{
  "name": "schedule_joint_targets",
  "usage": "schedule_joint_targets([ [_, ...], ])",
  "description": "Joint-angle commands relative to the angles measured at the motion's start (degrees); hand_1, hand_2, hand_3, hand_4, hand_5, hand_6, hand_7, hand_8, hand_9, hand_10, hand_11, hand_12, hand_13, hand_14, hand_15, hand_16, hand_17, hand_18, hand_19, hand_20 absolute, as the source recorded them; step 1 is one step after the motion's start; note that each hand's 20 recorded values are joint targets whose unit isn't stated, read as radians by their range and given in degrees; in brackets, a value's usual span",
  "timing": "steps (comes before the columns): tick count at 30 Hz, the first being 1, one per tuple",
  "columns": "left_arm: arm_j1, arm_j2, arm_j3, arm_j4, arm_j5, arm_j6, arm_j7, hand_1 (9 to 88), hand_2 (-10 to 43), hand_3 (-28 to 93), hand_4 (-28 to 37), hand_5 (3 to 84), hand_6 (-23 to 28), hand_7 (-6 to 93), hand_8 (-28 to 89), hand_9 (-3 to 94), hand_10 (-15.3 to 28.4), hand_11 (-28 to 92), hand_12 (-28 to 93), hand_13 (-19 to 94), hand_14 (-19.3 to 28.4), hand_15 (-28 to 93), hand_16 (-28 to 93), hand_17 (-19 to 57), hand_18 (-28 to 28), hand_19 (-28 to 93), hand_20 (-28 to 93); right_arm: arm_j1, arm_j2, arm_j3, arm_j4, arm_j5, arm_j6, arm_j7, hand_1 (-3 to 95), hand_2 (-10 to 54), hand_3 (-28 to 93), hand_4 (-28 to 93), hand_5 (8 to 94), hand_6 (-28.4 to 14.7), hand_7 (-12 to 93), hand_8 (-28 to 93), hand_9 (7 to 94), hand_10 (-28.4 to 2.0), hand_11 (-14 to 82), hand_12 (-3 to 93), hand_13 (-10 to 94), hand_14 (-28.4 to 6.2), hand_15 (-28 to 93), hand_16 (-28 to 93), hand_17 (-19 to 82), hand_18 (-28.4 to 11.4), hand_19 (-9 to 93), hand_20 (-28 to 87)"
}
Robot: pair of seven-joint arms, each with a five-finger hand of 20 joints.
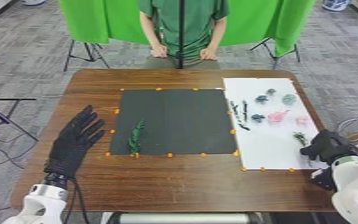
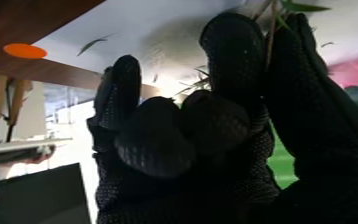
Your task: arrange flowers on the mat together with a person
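The left hand [image 1: 71, 142] is spread with straight fingers, left of the black mat [image 1: 180, 120] and apart from the leafy green stem [image 1: 135, 137] lying on that mat's left part. Orange markers [image 1: 159, 89] line the mat's edges. To the right, on the white mat [image 1: 269, 160], dark twigs [image 1: 238, 110] lie between the black mat and the flowers: dusky blue heads [image 1: 261, 99], pink blooms [image 1: 277, 116] and a pale green head [image 1: 289, 99]. These lie beyond the small green sprig [image 1: 300, 137], near the white mat's right edge. The right hand [image 1: 328, 146] pinches that sprig's thin stem between thumb and finger, its other fingers curled.
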Motion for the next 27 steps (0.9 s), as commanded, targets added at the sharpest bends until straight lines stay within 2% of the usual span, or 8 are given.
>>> schedule_joint_targets([
  [1,0.93,-0.59,-0.25,0.11,-0.17,0.31,-0.21,28.3,-6.8,67,-25.4,27.8,2.9,15.2,-9,19.3,9.5,14,17,20,11.2,20,4,-9.6,20.0,39,8,3.8,-0.5,-3.01,-7.39,-7.72,2.26,-1.83,47.0,-9.5,82,-24,80.6,-0.8,51,9,84.3,-8.8,69.5,40.5,80,-8.9,81,29,36,-19.3,83,35],
  [5,1.42,-0.66,-0.42,-0.18,-0.12,0.55,-0.4,28.3,-6.8,67,-25.4,27.8,2.8,15.4,-9,19.3,9.5,14,17,20,11.3,20,4,-9.6,20.0,39,8,10.28,-0.91,-7.63,-11.12,-9.23,2.08,-3.96,44.2,-9.5,84,-19,80.5,-0.9,54,10,85.0,-8.7,72.1,40.1,81,-9.0,83,29,37,-19.8,84,34],
  [9,2.14,-0.55,-0.28,-0.49,-0.22,1.09,-0.07,28.3,-6.7,67,-25.5,27.7,2.8,15.3,-9,19.3,9.5,14,17,20,11.2,20,4,-9.6,20.0,39,8,20.97,-2.9,-15.31,-12.05,-8.27,-2.32,-5.88,42.5,-9.5,84,-16,80.7,-1.0,57,12,85.9,-8.6,73.9,39.7,82,-8.7,85,29,38,-20.2,85,34],
  [12,2.75,-0.52,-0.19,-0.69,-0.27,1.54,0.05,28.3,-6.7,67,-25.5,27.8,2.8,15.2,-9,19.3,9.5,14,17,20,11.2,20,4,-9.6,20.0,39,8,30.28,-5.99,-23.96,-10.0,-7.28,-6.42,-7.77,42.0,-9.5,84,-14,81.0,-1.0,57,12,86.1,-8.7,74.3,39.5,82,-8.5,85,29,38,-20.4,85,34],
  [17,2.36,-0.79,0.31,-0.44,-0.23,1.35,-0.6,28.2,-6.8,67,-25.5,27.8,2.9,15.2,-9,19.4,9.4,14,17,20,11.3,20,4,-9.7,20.1,39,8,40.78,-13.25,-37.68,-2.89,-8.77,-13.2,-9.63,41.6,-9.5,84,-13,81.0,-0.9,57,13,86.2,-8.4,74.6,39.4,82,-8.3,85,29,39,-20.4,86,33],
  [20,1.86,-0.63,0.75,-0.16,-0.31,1.36,-0.67,28.2,-6.7,67,-25.5,27.8,2.9,15.1,-9,19.4,9.4,14,17,20,11.3,20,4,-9.7,20.0,39,8,43.2,-17.69,-42.41,2.51,-11.58,-16.23,-9.81,41.4,-9.5,84,-13,80.8,-0.7,57,13,86.2,-8.4,74.6,39.4,83,-8.4,85,29,39,-20.4,86,33],
  [23,1.02,-0.58,1.13,0.24,-0.23,1.0,-1.09,28.2,-6.7,67,-25.4,27.8,2.9,15.1,-9,19.4,9.5,14,17,20,11.3,20,4,-9.7,20.0,39,8,45.25,-20.32,-47.55,8.26,-14.5,-16.87,-9.2,40.5,-9.5,84,-13,80.5,-0.4,58,14,86.3,-8.4,74.8,39.3,83,-8.5,85,29,39,-20.5,86,32],
  [27,0.42,-0.5,1.55,0.69,-0.19,0.73,-1.24,28.2,-6.8,67,-25.4,27.8,2.9,15.2,-9,19.4,9.4,14,17,20,11.2,20,4,-9.6,20.0,39,8,45.62,-22.89,-50.38,12.76,-18.81,-17.43,-8.89,40.2,-9.5,85,-13,80.6,0.0,58,14,86.6,-8.5,75.4,39.2,83,-8.5,85,29,39,-20.4,86,32],
])
